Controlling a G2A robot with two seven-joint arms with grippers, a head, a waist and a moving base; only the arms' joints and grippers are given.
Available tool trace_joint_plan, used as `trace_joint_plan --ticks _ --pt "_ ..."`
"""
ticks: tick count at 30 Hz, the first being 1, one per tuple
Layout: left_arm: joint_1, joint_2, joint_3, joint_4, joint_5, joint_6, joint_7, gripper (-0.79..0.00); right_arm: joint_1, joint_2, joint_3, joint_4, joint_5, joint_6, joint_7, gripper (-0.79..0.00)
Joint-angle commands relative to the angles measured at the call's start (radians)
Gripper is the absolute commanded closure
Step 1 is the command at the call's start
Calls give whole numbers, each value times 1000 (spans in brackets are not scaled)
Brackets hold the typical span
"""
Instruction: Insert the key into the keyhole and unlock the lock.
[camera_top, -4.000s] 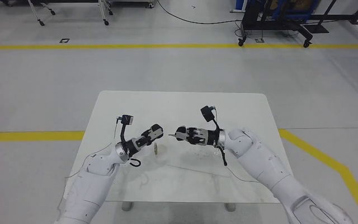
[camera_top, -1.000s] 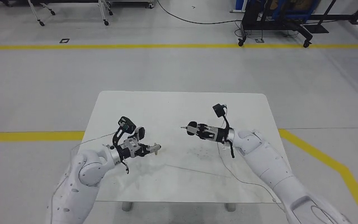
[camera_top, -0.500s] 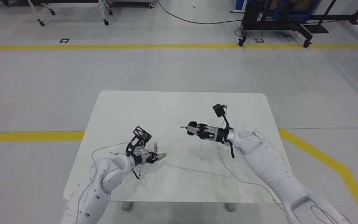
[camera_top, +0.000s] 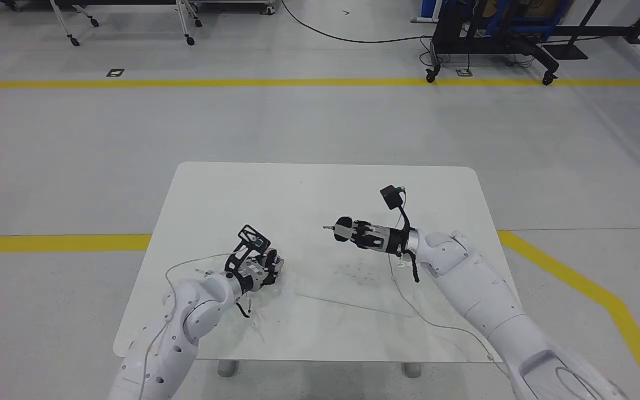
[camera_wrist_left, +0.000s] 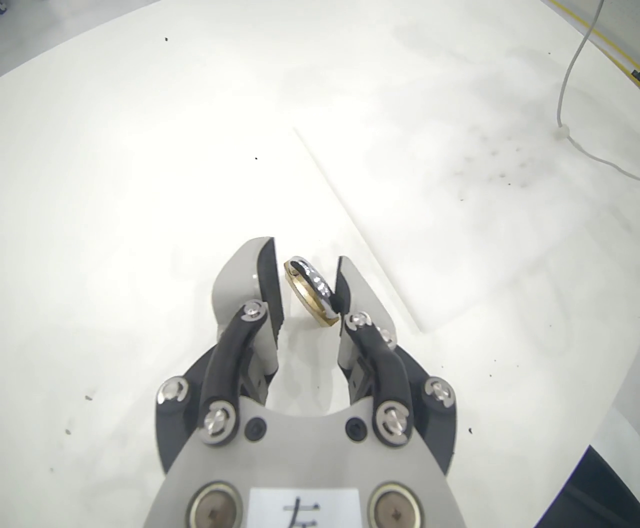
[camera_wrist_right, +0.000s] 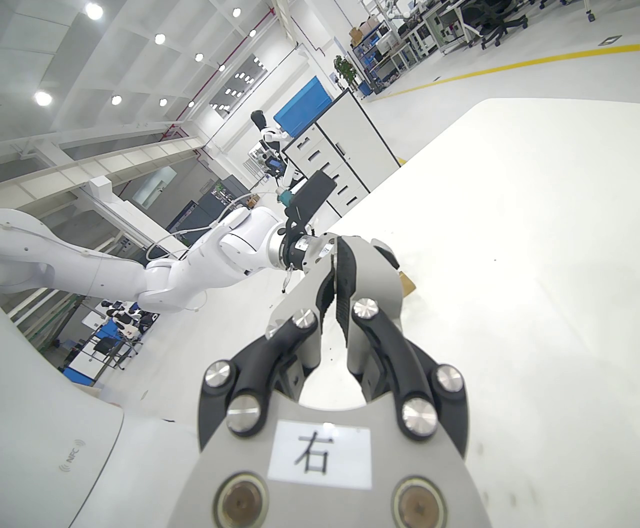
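A small brass padlock (camera_wrist_left: 311, 295) with a silver shackle stands on edge on the white table (camera_top: 330, 190), slanted between the pads of my left gripper (camera_wrist_left: 310, 285). The fingers are closing on it at its corners. From above, the left gripper (camera_top: 272, 268) points down at the table's front left part and hides the lock. My right gripper (camera_top: 335, 229) hovers over the table's middle, apart from the left one. Its fingers (camera_wrist_right: 345, 280) are pressed together, and a thin key tip (camera_top: 327, 228) pokes out toward the left arm.
A grey cable (camera_wrist_left: 570, 100) crosses the table at the right arm's side. A thin straight seam (camera_wrist_left: 350, 215) runs across the tabletop just past the lock. Bare tabletop lies all around both grippers.
Since 4 s ago the two grippers have drawn apart. My left gripper has turned downward and come down to the padlock on the table. My right gripper has kept still over the last second.
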Motion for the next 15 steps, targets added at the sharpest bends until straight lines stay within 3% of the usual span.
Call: trace_joint_plan --ticks 1,15 --pt "0 1 1 -3 19 2 -4 0 0 0 0 0 0 0 0 0" --pt "-8 0 -5 10 4 29 47 0 0 0 0 0 0 0 0 0"
